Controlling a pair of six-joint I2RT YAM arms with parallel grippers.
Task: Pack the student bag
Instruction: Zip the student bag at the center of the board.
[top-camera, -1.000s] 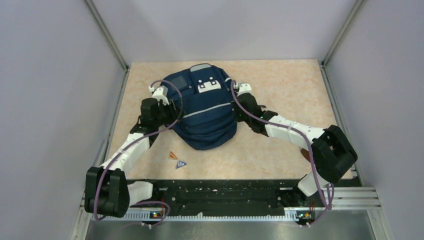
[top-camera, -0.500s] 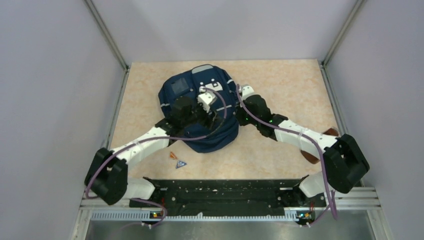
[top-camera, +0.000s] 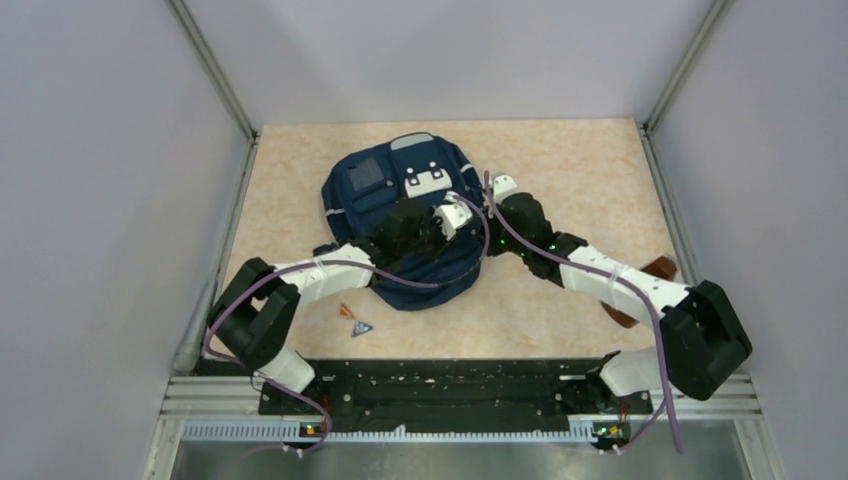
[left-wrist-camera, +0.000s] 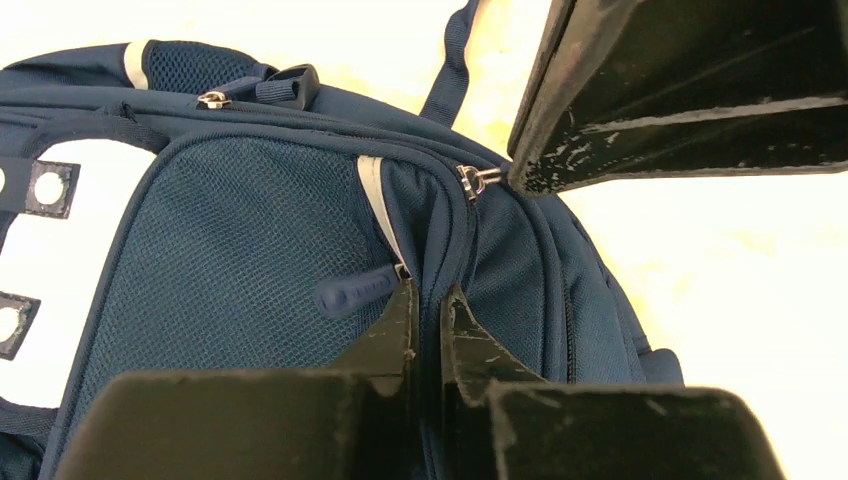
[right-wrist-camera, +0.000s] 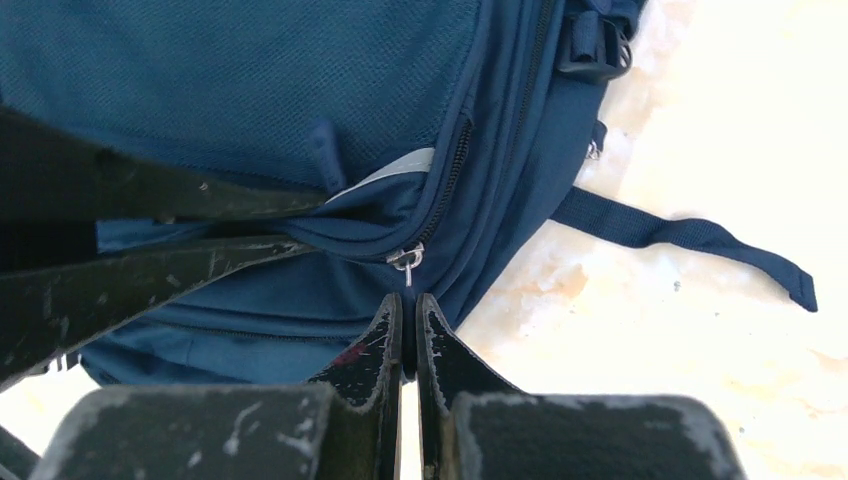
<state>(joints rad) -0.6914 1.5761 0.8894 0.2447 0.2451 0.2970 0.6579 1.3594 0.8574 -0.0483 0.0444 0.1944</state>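
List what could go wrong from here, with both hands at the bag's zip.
1. The left hand pinches a fabric fold of the student bag, not the blue zip pull beside it; pulling may drag the bag instead of opening it.
2. The right hand is shut just short of the metal slider; it may move off without catching it.
3. The two hands sit very close together, so they could collide.
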